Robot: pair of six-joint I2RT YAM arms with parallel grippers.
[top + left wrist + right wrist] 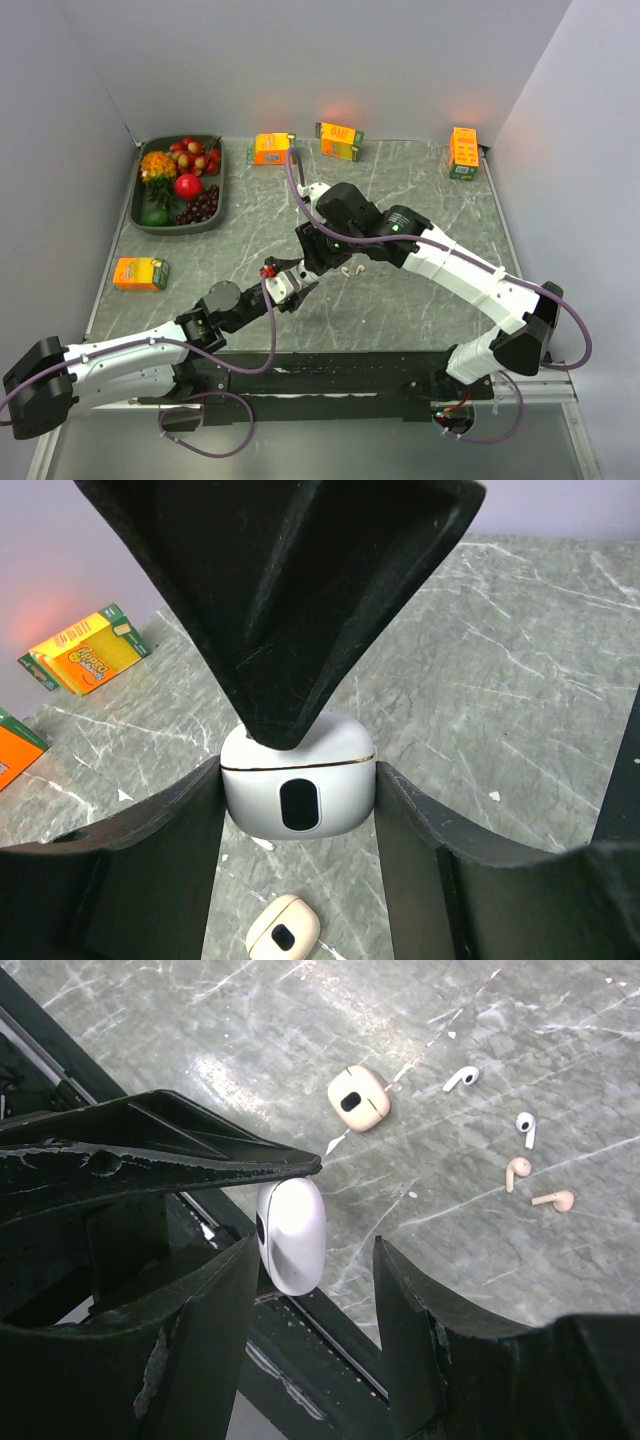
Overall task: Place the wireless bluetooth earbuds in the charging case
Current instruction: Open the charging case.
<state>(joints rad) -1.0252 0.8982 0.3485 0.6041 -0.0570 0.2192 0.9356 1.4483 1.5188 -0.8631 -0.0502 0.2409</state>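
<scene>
Currently the left gripper [298, 770] clamps the white charging case [297, 785] while the right gripper [315, 1250] straddles it, jaws apart.

White charging case [340, 780], grey marbled table [520, 660]

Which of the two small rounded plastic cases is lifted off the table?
The glossy white rounded case, clamped in the left gripper; the beige plastic case lies loose on the grey marbled table.
</scene>
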